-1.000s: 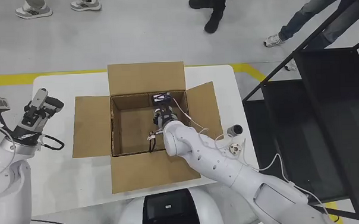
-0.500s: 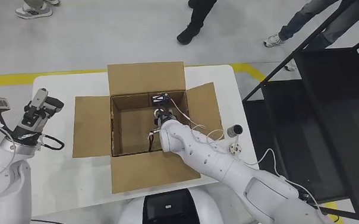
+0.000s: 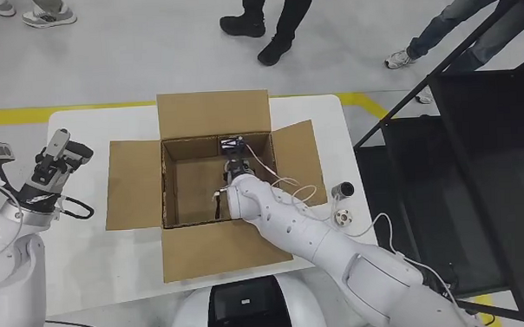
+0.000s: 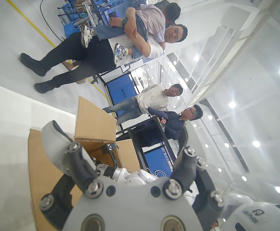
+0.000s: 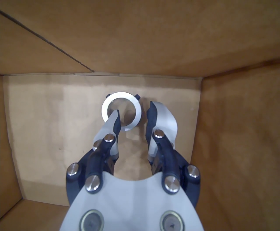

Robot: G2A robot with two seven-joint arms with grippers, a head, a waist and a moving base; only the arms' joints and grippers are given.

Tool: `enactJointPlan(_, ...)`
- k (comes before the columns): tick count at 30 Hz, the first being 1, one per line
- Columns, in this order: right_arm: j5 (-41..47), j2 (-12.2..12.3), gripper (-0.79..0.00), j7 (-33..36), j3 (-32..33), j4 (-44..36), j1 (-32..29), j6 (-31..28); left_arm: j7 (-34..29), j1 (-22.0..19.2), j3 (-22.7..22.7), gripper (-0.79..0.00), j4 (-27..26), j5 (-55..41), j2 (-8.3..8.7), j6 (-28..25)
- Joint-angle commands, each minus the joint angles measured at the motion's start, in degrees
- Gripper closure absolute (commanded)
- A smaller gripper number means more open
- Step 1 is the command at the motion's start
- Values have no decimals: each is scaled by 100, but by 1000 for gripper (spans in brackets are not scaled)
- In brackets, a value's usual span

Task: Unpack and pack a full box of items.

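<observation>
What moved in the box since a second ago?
The right arm slid a little toward the robot's left, inside the cardboard box. The right gripper is open at the metal ring on the box floor, one fingertip over its hole, and is not gripping it. The box, the left gripper and the small parts beside the box stayed put.

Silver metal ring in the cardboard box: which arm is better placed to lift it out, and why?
Right. The right hand is inside the brown cardboard box, open directly over the silver metal ring. The left hand sits outside the box.
</observation>
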Motion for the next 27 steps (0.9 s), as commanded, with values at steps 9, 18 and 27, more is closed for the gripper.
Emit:
enactJointPlan(9, -37, -172, 0, -88, 47, 225, 41, -24, 0, 0, 0, -785, 0, 0, 0, 0)
enactJointPlan(18, -359, -98, 0, -90, 258, -376, -196, -182, 0, 0, 0, -785, 0, 0, 0, 0)
enactJointPlan(27, -1236, 365, 0, 628, 846, -2304, -1048, -834, 0, 0, 0, -785, 0, 0, 0, 0)
